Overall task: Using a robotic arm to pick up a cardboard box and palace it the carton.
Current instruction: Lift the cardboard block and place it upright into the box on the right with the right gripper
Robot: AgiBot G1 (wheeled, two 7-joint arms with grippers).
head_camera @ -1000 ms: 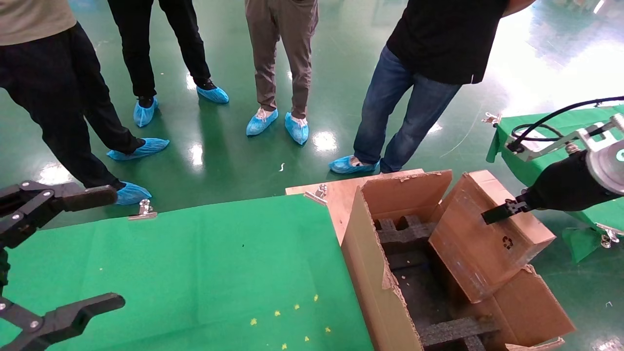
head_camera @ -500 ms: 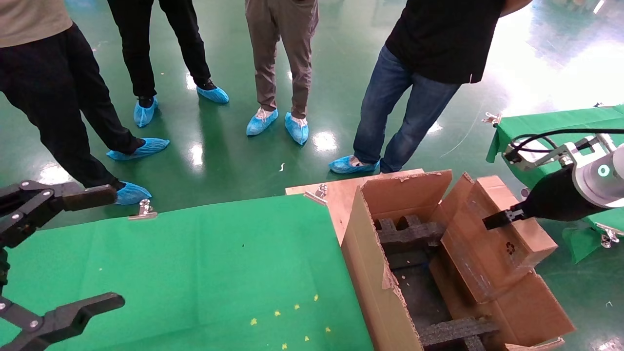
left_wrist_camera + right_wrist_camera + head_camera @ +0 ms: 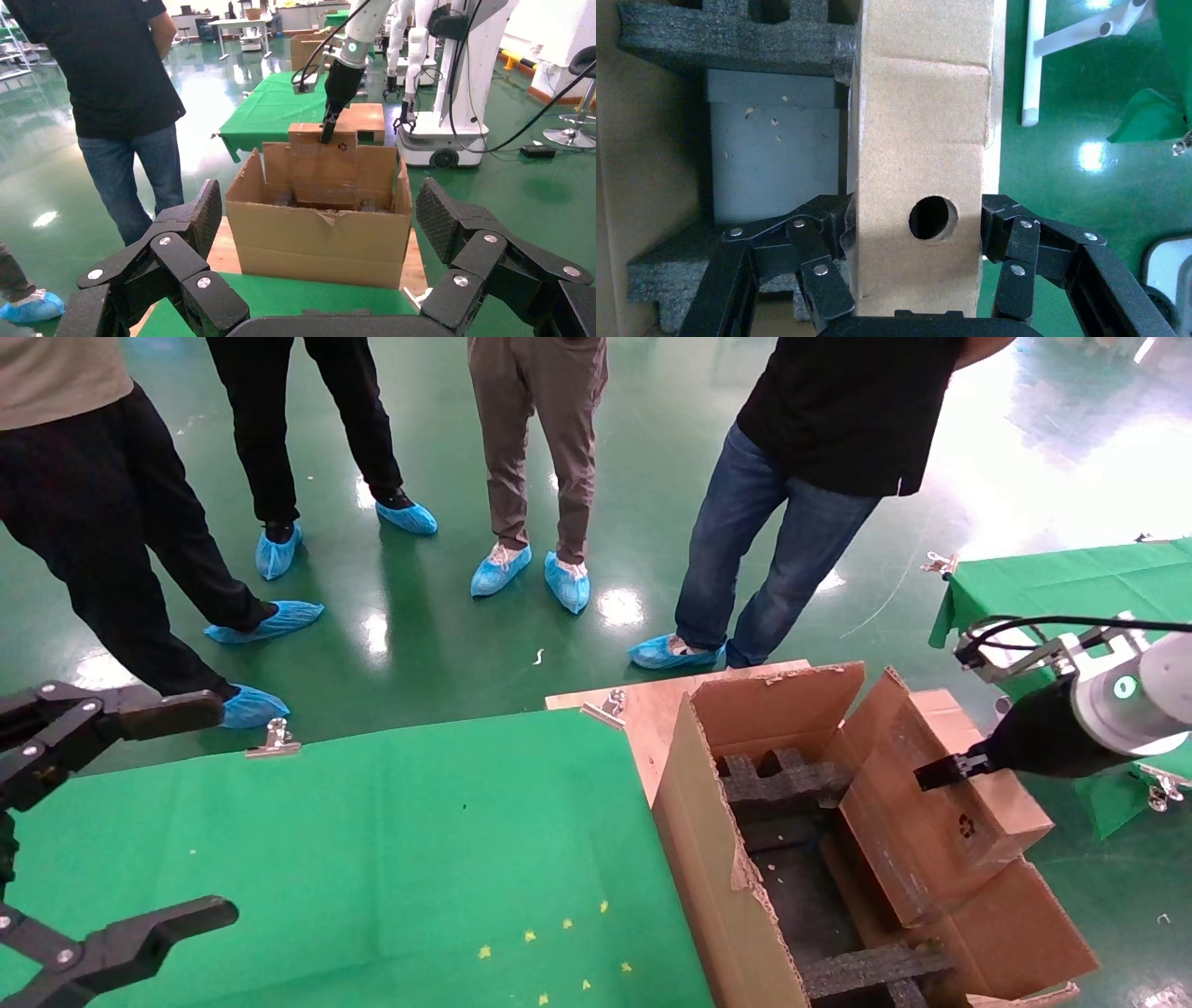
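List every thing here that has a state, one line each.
Small flat brown cardboard box: gripped, tilted, partly over the carton's far side.
Large brown corrugated carton: open, flaps up, black foam inserts inside.
Right gripper: shut on the box's sides.
Left gripper: open, empty, over the green table.

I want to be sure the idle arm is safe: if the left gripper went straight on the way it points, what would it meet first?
Judging by the left wrist view, the open left gripper points above the near wall of the carton, so it would probably meet the right arm first. Depth is unclear.
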